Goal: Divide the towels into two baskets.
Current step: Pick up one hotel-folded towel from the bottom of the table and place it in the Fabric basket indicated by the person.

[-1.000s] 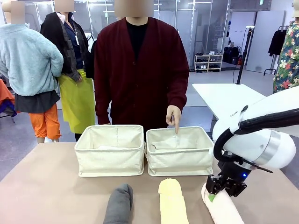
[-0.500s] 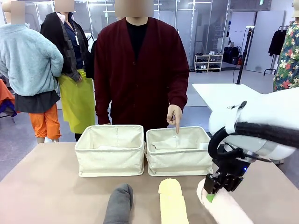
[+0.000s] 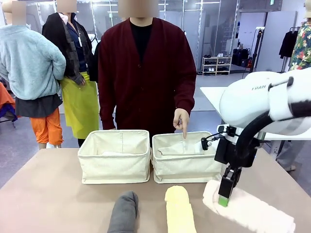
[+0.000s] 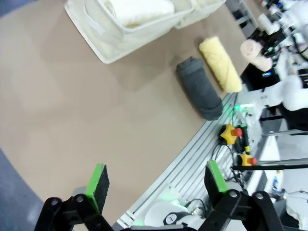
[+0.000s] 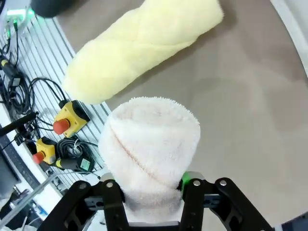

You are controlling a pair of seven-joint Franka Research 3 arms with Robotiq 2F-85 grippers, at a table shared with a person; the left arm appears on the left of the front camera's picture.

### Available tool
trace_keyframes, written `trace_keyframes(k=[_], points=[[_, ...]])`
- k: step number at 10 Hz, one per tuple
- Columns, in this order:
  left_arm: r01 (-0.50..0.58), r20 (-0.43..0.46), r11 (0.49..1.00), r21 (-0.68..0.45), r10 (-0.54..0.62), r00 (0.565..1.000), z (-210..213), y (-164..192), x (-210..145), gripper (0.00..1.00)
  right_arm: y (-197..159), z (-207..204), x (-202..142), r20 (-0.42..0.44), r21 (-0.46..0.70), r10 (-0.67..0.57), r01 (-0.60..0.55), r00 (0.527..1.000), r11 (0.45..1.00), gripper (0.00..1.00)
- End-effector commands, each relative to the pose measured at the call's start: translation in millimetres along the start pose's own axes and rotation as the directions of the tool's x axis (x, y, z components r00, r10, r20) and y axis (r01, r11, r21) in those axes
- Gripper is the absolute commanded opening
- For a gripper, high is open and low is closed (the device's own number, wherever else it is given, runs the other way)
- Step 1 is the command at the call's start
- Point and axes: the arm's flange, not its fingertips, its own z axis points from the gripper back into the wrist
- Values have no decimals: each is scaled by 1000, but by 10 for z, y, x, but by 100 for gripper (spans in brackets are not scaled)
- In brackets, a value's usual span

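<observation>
The pink towel (image 3: 250,212) is pinched near one end by the right hand (image 3: 223,198), fingers pressed together on the terry. In the wrist view it (image 5: 149,137) stands up out of the hand (image 5: 150,185). The rest trails away from the hand toward the desk edge; can't tell if that end is off the desk (image 3: 48,194). The right basket (image 3: 187,167) sits just beyond the hand & a bit to its left. The person's hand (image 3: 181,121) points a finger down into it, so prob. that's the target. The left basket (image 3: 114,167) is further that way, w/ a white towel (image 4: 139,9) in it. The yellow towel (image 3: 180,213) lies near the hand on its left, the grey towel (image 3: 124,213) beyond that, both on the desk. The left hand (image 4: 157,179) hangs spread wide over bare desk, holding nothing.

Step in hand, as I read it: carry pink to the right basket. To do it well:
- Lift high enough that the drooping end clears the soft rim, since an end grip lets the roll sag.
- Line the roll up w/ the basket's length.
- Lower before letting go, & mind the pointing finger.
</observation>
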Motion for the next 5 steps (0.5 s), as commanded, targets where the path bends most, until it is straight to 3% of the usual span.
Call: trace_keyframes(k=[1,4,5], points=[[-2,2,1000,10,2,1000,1,-17,-23,100,147,-95,-96,21,-60,-72,73,997,996,0],[-2,2,1000,10,2,1000,1,-17,-23,100,147,-95,-96,21,-60,-72,73,997,996,0],[-2,2,1000,10,2,1000,1,-17,-23,100,80,-105,-68,18,-26,-45,45,999,999,37]])
